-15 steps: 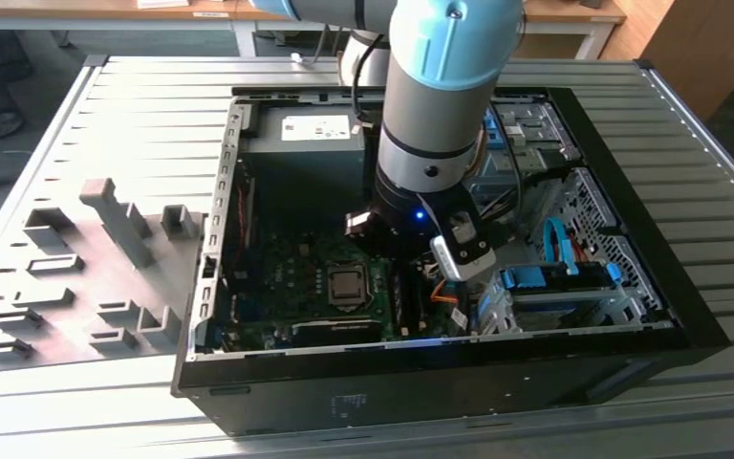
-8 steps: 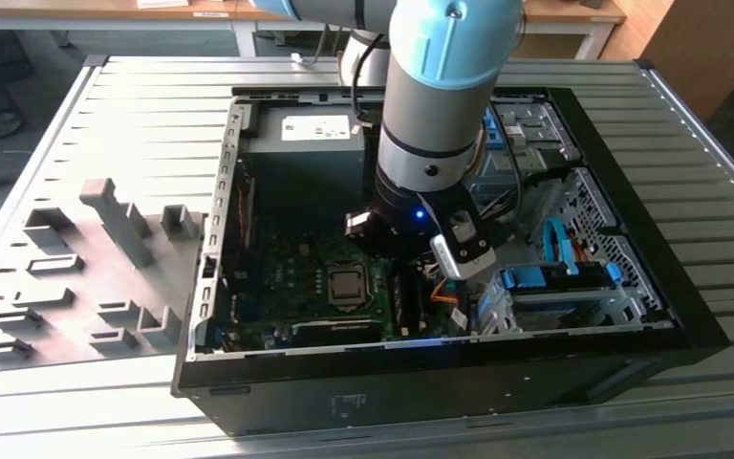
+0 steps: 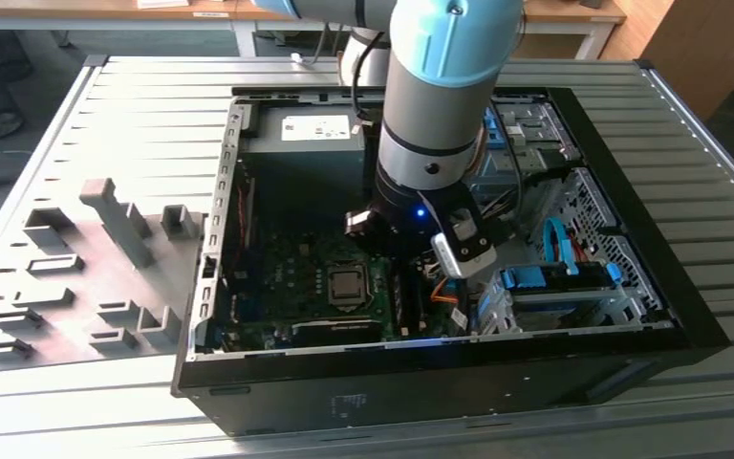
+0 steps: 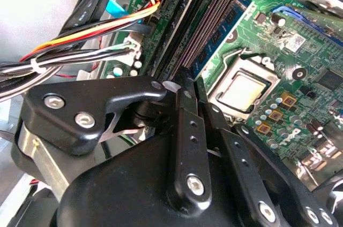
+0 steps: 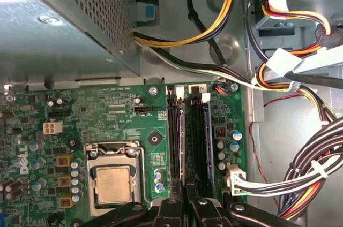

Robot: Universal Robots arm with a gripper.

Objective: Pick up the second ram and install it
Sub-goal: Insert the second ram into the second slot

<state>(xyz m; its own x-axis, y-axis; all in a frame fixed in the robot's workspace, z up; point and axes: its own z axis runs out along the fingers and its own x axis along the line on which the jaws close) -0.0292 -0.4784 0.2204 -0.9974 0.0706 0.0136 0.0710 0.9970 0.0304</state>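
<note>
Grey fixture blocks (image 3: 99, 277) sit on the worktop (image 3: 673, 172) at 9 o'clock of the open PC case (image 3: 450, 382), well clear. Claw (image 5: 185, 205) is down inside the case over the memory slots (image 5: 187, 130), fingers pressed together on the second ram (image 4: 188, 85), which stands edge-on at the slot. Risk: a tilted board jams or misses the latches. Cable bundle (image 5: 316, 173) at 3 o'clock crowds the arm; CPU socket (image 5: 112, 181) close at 9
</note>
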